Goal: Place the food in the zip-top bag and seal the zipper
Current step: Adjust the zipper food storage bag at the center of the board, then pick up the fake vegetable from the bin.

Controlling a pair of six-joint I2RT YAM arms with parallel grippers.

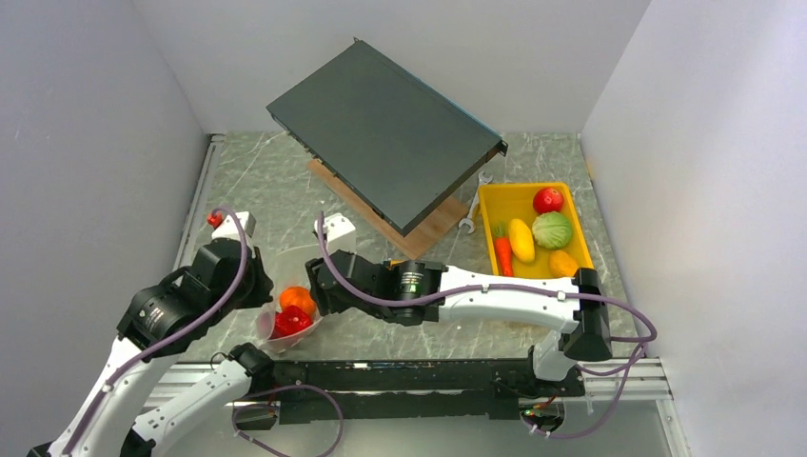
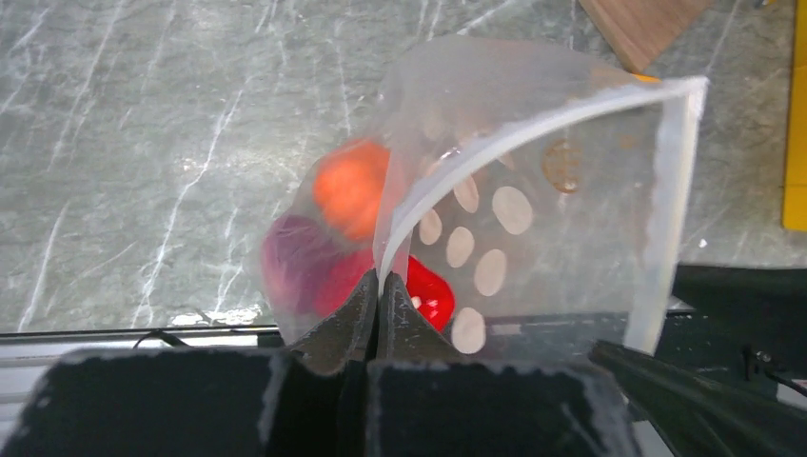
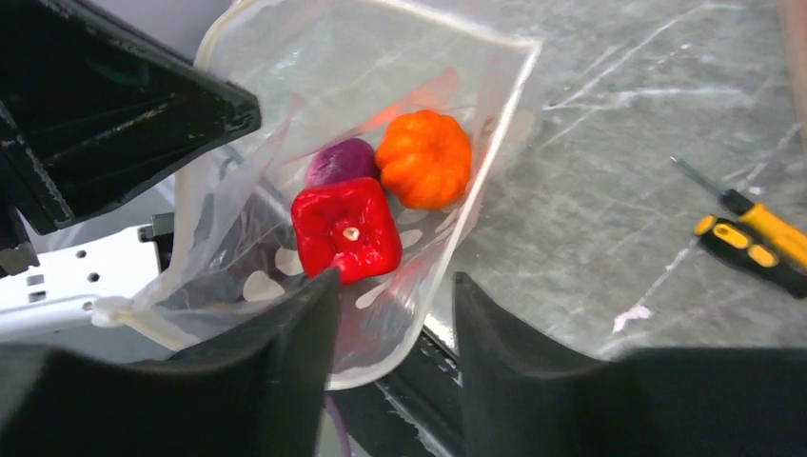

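The zip-top bag (image 1: 276, 330) is clear with white dots and hangs open near the table's front edge. It holds a red pepper (image 3: 344, 228), an orange pumpkin piece (image 3: 425, 157) and a purple piece (image 3: 341, 160). My left gripper (image 2: 379, 286) is shut on the bag's mouth edge, by the zipper strip (image 2: 533, 124). My right gripper (image 3: 395, 286) is open beside the bag's other side, and a fold of the bag lies against its left finger (image 3: 285, 352). More food lies in the yellow tray (image 1: 487, 205): a red piece, a cabbage (image 1: 552, 229), a yellow piece, a carrot and an orange piece.
A dark flat panel (image 1: 385, 133) leans over a wooden board (image 1: 423, 238) at the back centre. A wrench (image 1: 473, 205) lies beside the tray. A yellow-handled screwdriver (image 3: 752, 243) lies on the marble table right of the bag. White walls close in both sides.
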